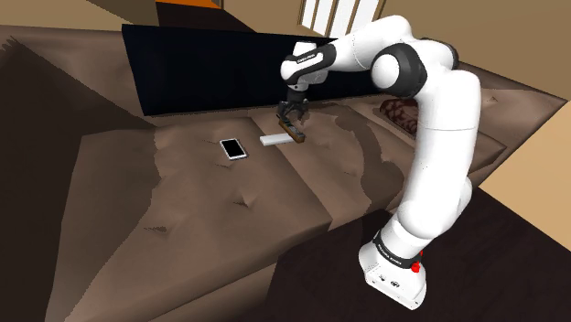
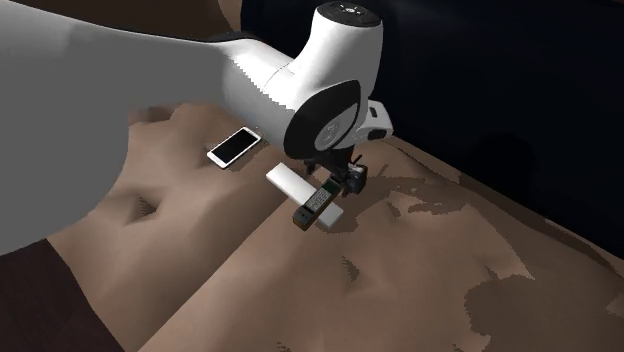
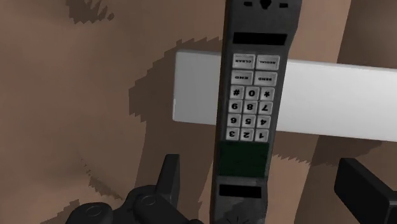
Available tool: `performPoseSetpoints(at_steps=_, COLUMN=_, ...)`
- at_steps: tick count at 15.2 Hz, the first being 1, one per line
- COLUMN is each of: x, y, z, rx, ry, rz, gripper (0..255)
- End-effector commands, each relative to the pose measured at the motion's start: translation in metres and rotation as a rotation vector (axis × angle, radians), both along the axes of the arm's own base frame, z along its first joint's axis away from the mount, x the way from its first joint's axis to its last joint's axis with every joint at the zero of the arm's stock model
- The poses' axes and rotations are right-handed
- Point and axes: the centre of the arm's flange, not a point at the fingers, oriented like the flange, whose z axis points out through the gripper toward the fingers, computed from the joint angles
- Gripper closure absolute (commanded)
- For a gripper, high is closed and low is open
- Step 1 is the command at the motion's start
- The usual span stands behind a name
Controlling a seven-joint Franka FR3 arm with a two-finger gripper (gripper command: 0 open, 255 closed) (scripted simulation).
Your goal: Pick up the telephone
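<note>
Fig.: gripper [image 3: 264,184], spread wide, straddles telephone [image 3: 251,108] at frame centre, lying across white slab [image 3: 331,102]; lower squarely, then close on narrow sides.

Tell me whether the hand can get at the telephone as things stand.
Probably yes. The hand sits just above the telephone, its fingers open on either side of it, with nothing between. The telephone lies across a white slab, which the fingers might catch.

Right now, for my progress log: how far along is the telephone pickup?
Done: pincer lined up over the telephone, fingers open either side. In hand: nothing clasped; the telephone lies across the white slab. Left: close, then lift.
</note>
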Motion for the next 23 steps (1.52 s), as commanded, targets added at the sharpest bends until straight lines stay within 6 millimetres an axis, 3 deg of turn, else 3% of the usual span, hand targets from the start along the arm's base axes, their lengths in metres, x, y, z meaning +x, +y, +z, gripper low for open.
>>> performPoseSetpoints(at_steps=1, x=0.011, y=-0.007, z=-0.005, rx=0.001, ry=0.0, rz=-0.007, gripper=0)
performPoseSetpoints(at_steps=8, x=0.011, y=-0.007, z=-0.045, rx=0.001, ry=0.0, rz=-0.007, gripper=0)
performPoseSetpoints(at_steps=10, x=0.011, y=-0.007, z=-0.045, rx=0.001, ry=0.0, rz=-0.007, gripper=0)
performPoseSetpoints(at_steps=11, x=0.011, y=-0.007, z=-0.045, rx=0.001, ry=0.0, rz=-0.007, gripper=255)
performPoseSetpoints(at_steps=20, x=0.011, y=-0.007, z=-0.045, rx=0.001, ry=0.0, rz=-0.007, gripper=255)
performPoseSetpoints(at_steps=23, x=0.011, y=-0.007, z=-0.029, rx=0.001, ry=0.0, rz=-0.007, gripper=255)
